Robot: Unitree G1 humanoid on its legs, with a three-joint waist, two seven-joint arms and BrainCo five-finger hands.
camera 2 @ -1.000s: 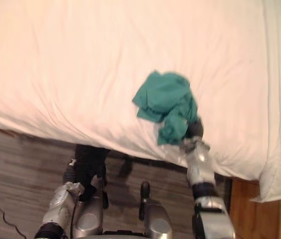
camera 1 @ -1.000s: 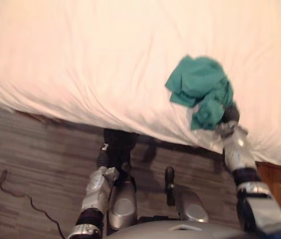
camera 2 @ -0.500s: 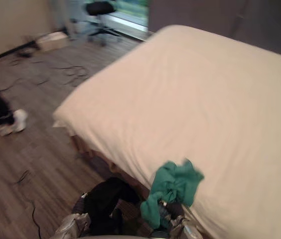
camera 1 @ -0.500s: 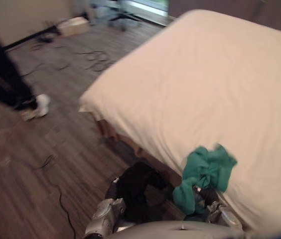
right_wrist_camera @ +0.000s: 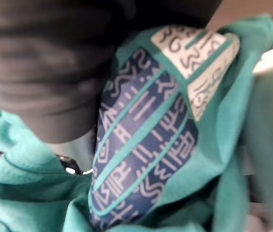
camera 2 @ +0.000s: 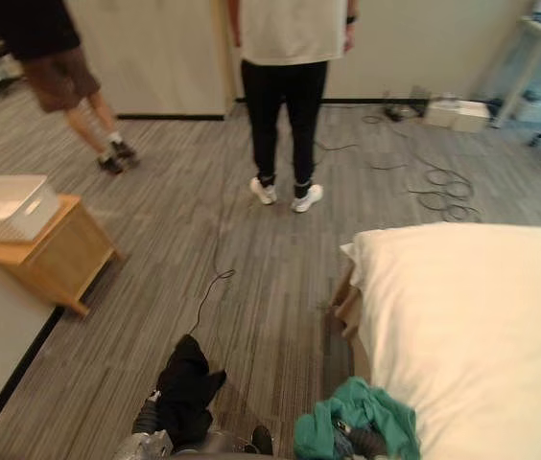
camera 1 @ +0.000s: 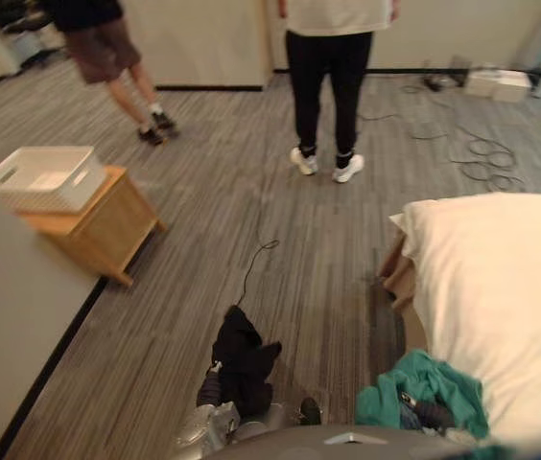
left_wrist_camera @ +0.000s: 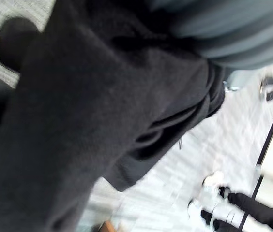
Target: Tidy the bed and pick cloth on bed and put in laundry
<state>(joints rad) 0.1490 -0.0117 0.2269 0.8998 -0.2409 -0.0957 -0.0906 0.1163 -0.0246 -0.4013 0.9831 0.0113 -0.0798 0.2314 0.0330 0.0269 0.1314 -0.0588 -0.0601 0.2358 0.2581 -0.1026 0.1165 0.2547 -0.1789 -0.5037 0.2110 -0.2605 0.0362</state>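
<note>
Green cloth [camera 1: 443, 385] is wrapping R hand [camera 1: 426, 414] at bed [camera 1: 501, 287] edge; black cloth [camera 1: 242, 350] is draping L hand [camera 1: 210, 388]; grips: can't tell.

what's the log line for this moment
right robot hand: in green cloth | left robot hand: under black cloth | white basket: on wooden stand, front left | bed: right | two people: standing ahead

The two eye views look down from the head across the floor [camera 1: 299, 240], sharing the bed [camera 2: 462, 326] corner. The left wrist view sits tight against black cloth [left_wrist_camera: 78, 121], the right against green cloth [right_wrist_camera: 25, 203].
</note>
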